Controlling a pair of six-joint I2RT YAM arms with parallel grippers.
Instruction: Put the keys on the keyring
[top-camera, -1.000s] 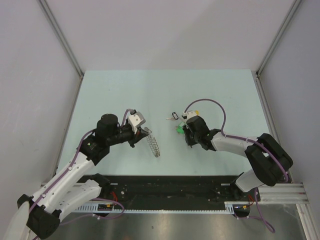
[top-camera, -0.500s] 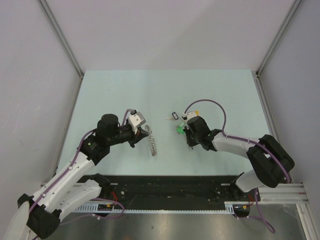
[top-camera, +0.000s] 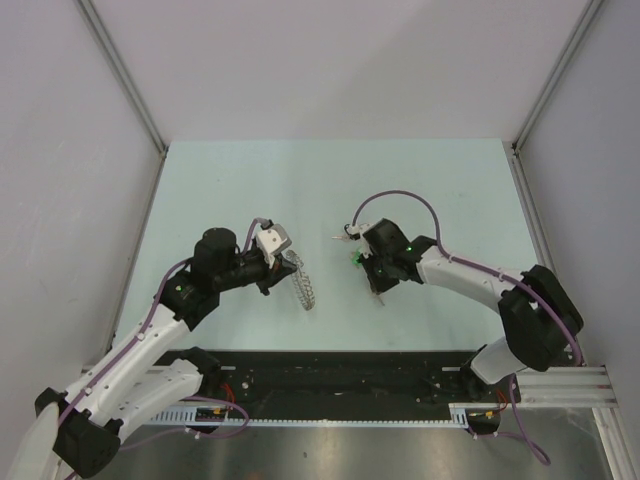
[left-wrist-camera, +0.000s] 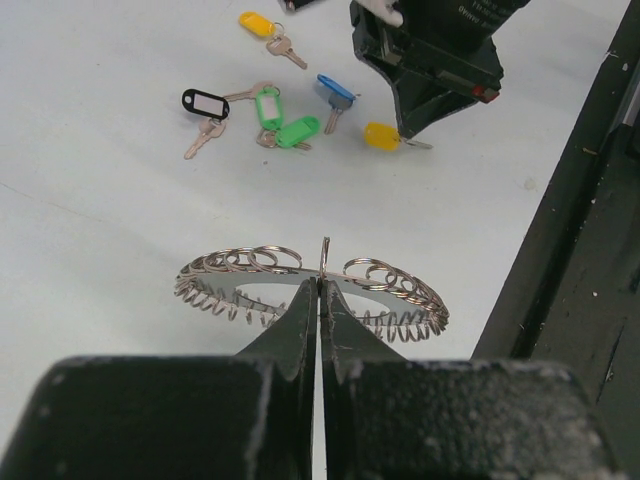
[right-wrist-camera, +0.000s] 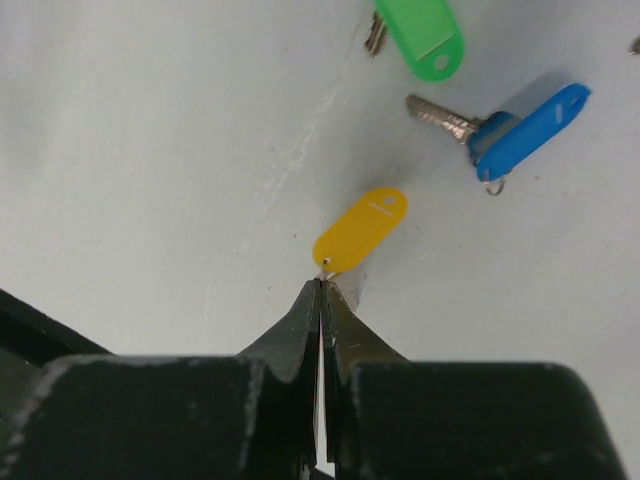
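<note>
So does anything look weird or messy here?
Nothing looks broken. All but one of the keys lie scattered on the table, none on the keyring, which the left gripper pinches by its rim. The right gripper pinches the yellow key at its end.

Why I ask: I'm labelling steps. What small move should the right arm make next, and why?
Probably a slight lift. The right pincer is shut on the end of the yellow key, which is lifted a little off the table, and the left pincer is shut on the keyring, so the key likely needs raising further before it goes to the ring.
</note>
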